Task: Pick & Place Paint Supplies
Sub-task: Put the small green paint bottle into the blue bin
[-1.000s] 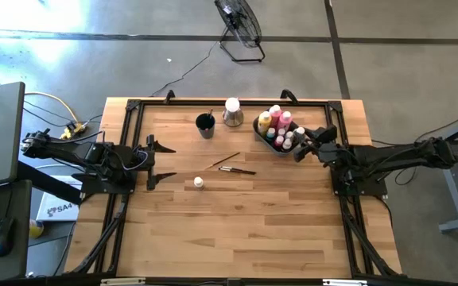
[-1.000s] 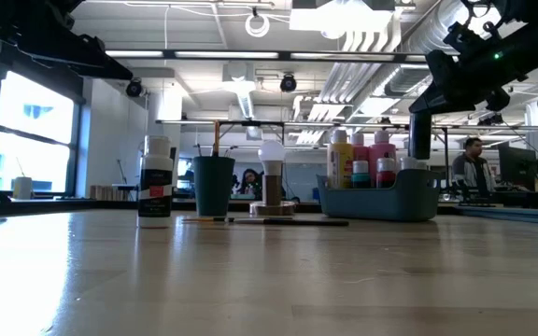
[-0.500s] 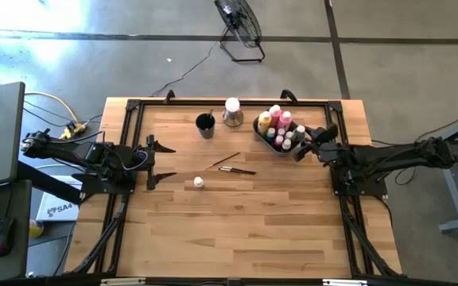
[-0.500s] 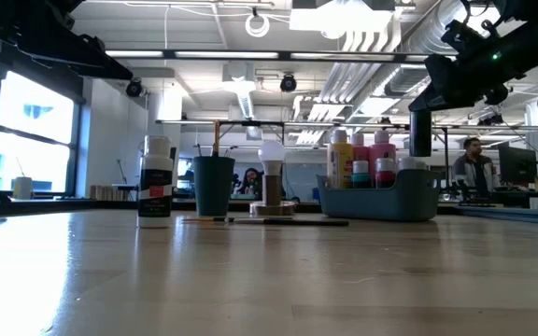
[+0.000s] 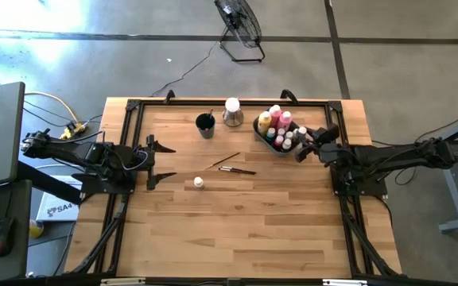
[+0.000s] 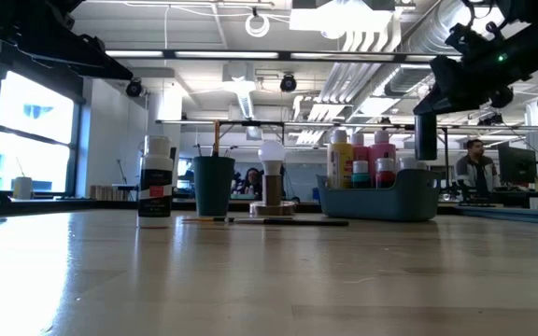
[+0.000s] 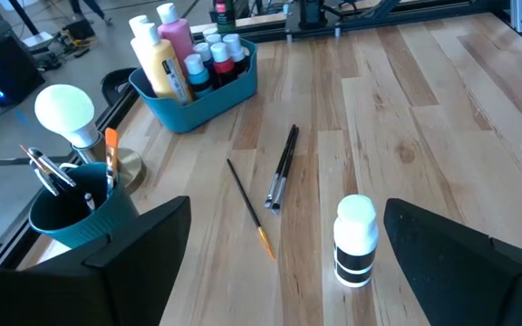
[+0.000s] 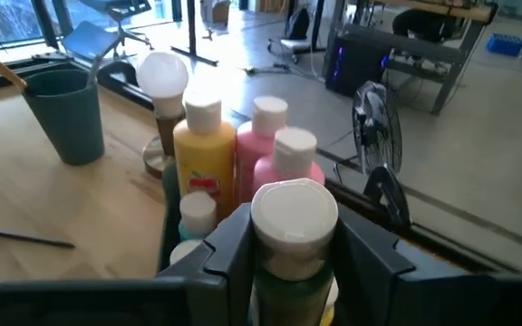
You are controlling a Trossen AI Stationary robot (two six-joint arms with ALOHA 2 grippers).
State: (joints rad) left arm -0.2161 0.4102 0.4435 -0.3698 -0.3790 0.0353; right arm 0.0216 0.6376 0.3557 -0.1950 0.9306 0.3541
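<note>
A grey-blue bin [image 5: 270,132] at the table's far right holds yellow and pink bottles [image 8: 203,145] and smaller pots. My right gripper [image 5: 300,149] hovers at the bin's right end, shut on a white-capped paint bottle [image 8: 294,222]. Three thin brushes [image 5: 233,165] lie flat mid-table. A small white-capped pot [image 5: 199,183] stands upright near them. My left gripper [image 5: 164,164] waits open at the table's left side, its fingers wide either side of the pot [image 7: 355,241] farther off. My right gripper pinches the bottle's body just under its white cap [image 8: 294,268] between its two fingers [image 8: 229,249]. The fingers come nearly level from the table's right. The bottle stands upright in the hold, above the bin's rim [image 6: 425,174].
A dark cup [image 5: 205,125] with brushes in it stands at the far middle, beside a white bulb-shaped object on a round base [image 5: 232,111]. Black rails frame the table top [image 5: 137,107]. Bare wood fills the near half [image 5: 237,230].
</note>
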